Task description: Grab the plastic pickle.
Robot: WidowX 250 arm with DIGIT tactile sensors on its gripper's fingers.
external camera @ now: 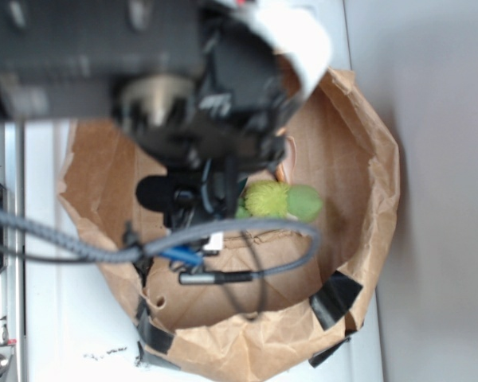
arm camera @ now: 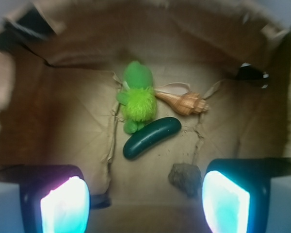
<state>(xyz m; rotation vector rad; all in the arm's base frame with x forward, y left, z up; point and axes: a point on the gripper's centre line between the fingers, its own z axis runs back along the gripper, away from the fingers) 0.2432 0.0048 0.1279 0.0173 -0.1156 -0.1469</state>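
The plastic pickle (arm camera: 152, 137) is glossy dark green and lies diagonally on the floor of a brown paper bag (arm camera: 63, 121) in the wrist view. My gripper (arm camera: 145, 204) is open and empty, hovering above the bag floor, with the pickle ahead of it and between the lines of its two glowing pads (arm camera: 65, 206). In the exterior view the arm and gripper (external camera: 195, 203) hang over the bag (external camera: 358, 167) and hide the pickle.
A fuzzy yellow-green plush toy (arm camera: 137, 94) (external camera: 280, 200) touches the pickle's far side. A tan spiral shell (arm camera: 183, 103) lies right of the plush. A brown lumpy ball (arm camera: 185, 178) sits close by the right pad. The bag walls rise all around.
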